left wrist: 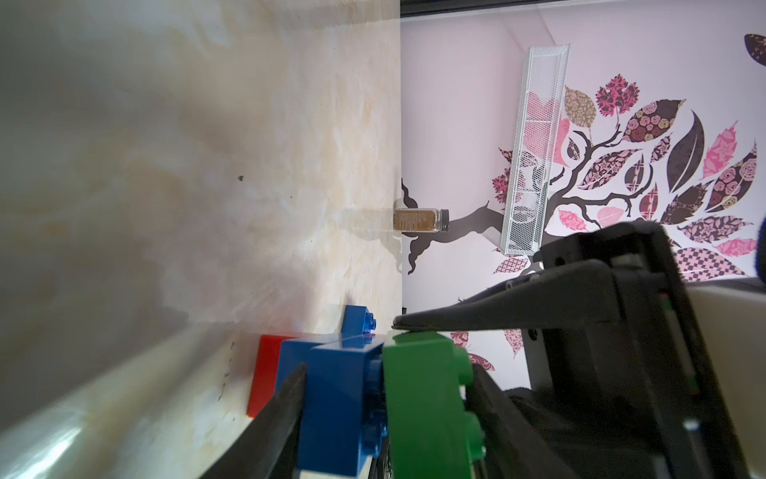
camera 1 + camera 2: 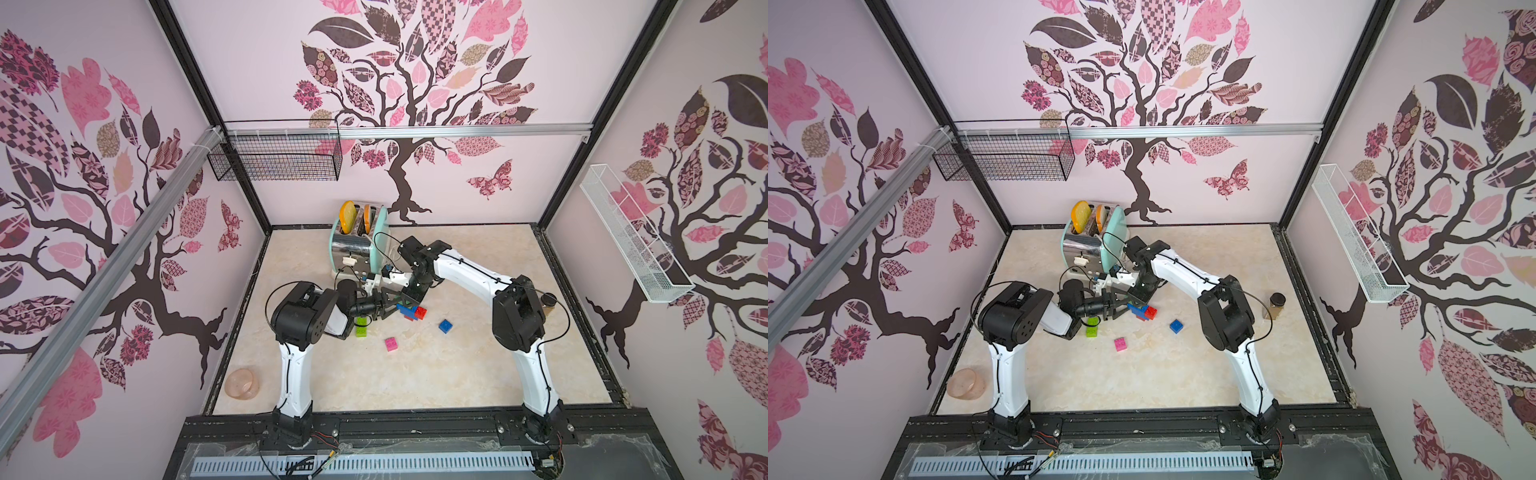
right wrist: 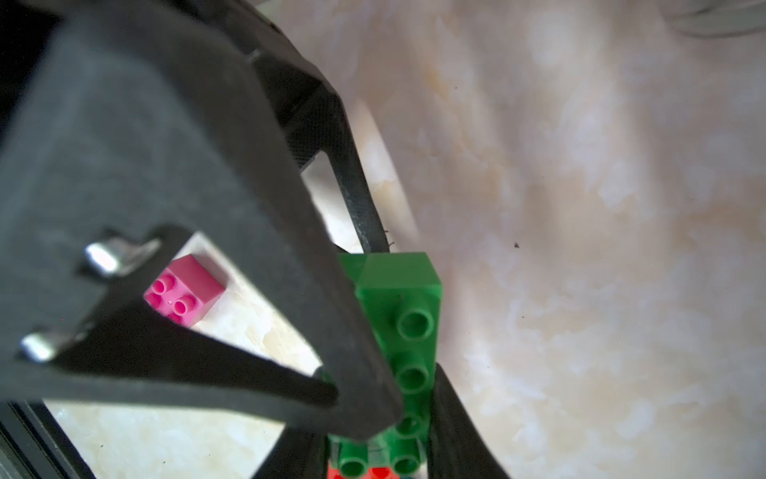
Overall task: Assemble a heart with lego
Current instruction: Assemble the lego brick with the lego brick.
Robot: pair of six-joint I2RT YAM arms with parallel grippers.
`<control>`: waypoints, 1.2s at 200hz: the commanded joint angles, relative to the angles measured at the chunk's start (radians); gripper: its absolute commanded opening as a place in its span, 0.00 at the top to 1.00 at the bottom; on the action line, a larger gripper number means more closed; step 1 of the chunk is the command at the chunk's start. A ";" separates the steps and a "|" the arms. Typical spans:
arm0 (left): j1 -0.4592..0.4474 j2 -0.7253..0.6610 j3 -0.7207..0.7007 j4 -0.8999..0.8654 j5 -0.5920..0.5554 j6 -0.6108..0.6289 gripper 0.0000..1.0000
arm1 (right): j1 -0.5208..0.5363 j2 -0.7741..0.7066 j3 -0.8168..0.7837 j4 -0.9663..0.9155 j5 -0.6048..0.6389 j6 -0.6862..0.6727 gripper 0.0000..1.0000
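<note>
where the two arms meet near the middle of the table, the half-built heart is seen as a small stack of blue and red bricks, with a dark green brick set against it. the dark green brick is pinched between the closed fingers of the right gripper, as is shown in the right wrist view. the stack is bracketed by the fingers of the left gripper, one laid against a blue brick and the other placed beside the green studs (whether the stack is firmly gripped cannot be told). three loose bricks are seen lying apart on the table, on the side nearer the arm bases: a lime brick, a pink brick and a small blue brick.
</note>
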 commanded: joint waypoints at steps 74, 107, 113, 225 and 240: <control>-0.009 0.001 -0.001 0.020 0.023 0.010 0.60 | 0.021 -0.001 -0.035 -0.038 0.017 -0.018 0.74; -0.010 0.006 0.002 0.020 0.024 0.011 0.61 | 0.022 -0.018 -0.081 0.002 0.013 -0.008 0.74; -0.010 0.007 0.001 0.021 0.023 0.012 0.61 | 0.020 -0.026 -0.100 0.017 0.004 -0.004 0.74; -0.010 0.020 0.007 0.017 0.029 0.018 0.76 | 0.013 -0.069 -0.216 0.096 -0.052 -0.040 0.74; -0.009 0.021 0.008 0.017 0.031 0.017 0.80 | 0.013 -0.085 -0.246 0.131 -0.059 -0.031 0.75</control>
